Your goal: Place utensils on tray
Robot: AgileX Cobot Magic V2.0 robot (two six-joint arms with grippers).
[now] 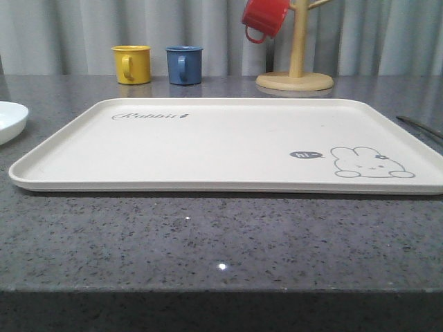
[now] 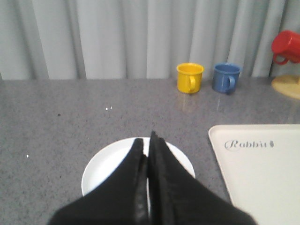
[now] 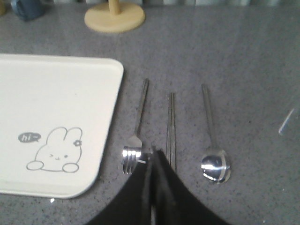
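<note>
The cream tray (image 1: 228, 142) lies flat in the middle of the table, with nothing on it. To its left sits the round white plate (image 2: 108, 164); its edge shows in the front view as the plate (image 1: 10, 119). My left gripper (image 2: 149, 140) hovers over that plate, shut and empty. On the table to the right of the tray (image 3: 51, 108) lie the fork (image 3: 137, 126), the chopsticks (image 3: 171, 129) and the spoon (image 3: 213, 145), side by side. My right gripper (image 3: 153, 154) is shut and empty, between the fork's tines and the chopsticks' near ends.
A yellow mug (image 1: 132, 63) and a blue mug (image 1: 184, 64) stand behind the tray. A wooden mug tree (image 1: 295, 72) at the back right holds a red mug (image 1: 264, 19). A grey curtain closes off the back. The table's front edge is near.
</note>
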